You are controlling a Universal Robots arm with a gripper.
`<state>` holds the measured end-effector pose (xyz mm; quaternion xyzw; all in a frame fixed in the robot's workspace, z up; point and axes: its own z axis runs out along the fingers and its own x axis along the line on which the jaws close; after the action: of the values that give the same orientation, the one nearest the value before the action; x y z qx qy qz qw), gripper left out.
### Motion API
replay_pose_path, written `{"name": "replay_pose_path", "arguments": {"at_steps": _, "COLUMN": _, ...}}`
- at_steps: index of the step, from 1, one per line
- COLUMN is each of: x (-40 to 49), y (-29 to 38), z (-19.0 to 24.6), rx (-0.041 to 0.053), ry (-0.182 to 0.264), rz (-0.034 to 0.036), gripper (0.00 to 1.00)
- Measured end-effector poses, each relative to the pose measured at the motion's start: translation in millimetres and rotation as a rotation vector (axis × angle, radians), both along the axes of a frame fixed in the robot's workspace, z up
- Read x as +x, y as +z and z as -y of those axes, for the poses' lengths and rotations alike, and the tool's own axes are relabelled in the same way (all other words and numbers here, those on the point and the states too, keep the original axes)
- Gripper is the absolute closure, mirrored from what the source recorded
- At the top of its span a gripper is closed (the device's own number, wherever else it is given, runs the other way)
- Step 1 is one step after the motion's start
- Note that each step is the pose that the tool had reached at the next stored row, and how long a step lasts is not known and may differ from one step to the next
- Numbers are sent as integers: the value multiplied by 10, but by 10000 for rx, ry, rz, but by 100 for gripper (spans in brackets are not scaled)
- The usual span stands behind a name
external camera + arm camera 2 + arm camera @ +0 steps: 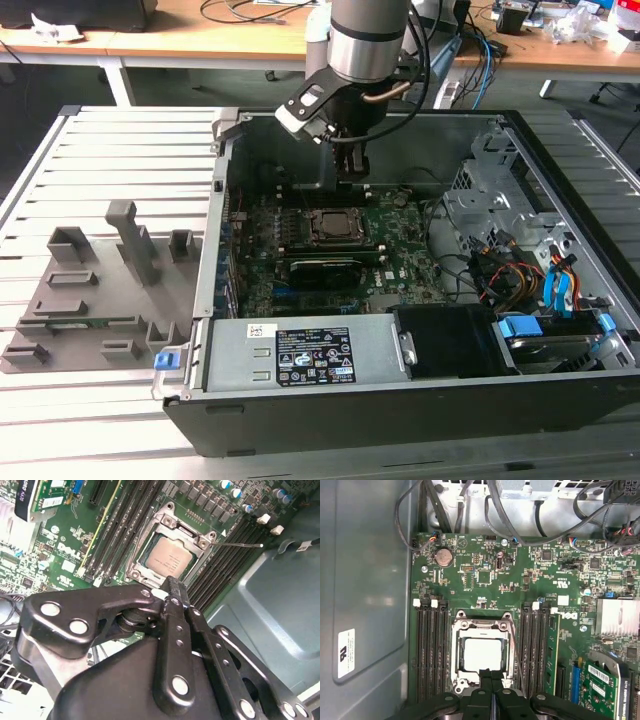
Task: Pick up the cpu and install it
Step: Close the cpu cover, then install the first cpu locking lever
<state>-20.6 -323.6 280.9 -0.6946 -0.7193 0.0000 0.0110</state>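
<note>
The cpu (pixel 481 655) lies flat in the socket (pixel 481 650) on the board inside the case (pixel 400 400), while the gripper (pixel 491 677), fingers pressed together and empty, hangs directly above the socket's near edge, apart from the chip.

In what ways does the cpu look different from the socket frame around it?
The cpu is a plain, light silver-grey square, while the socket frame is a metal border with screws at its corners. The cpu lies flat inside; the socket frame surrounds it on all sides. Both sit on the green motherboard, close under the shut pincer.
</note>
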Motion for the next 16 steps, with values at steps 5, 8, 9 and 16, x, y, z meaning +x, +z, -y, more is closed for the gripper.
{"name": "replay_pose_path", "arguments": {"at_steps": 5, "x": 0, "y": 0, "z": 0, "rx": 2, "ry": 0, "rz": -1, "gripper": 89}}
{"name": "replay_pose_path", "arguments": {"at_steps": 8, "x": 0, "y": 0, "z": 0, "rx": 3, "ry": 0, "rz": 0, "gripper": 89}}
{"name": "replay_pose_path", "arguments": {"at_steps": 9, "x": 0, "y": 0, "z": 0, "rx": 6, "ry": 0, "rz": 0, "gripper": 89}}
{"name": "replay_pose_path", "arguments": {"at_steps": 16, "x": 0, "y": 0, "z": 0, "rx": 12, "ry": 2053, "rz": -1, "gripper": 89}}
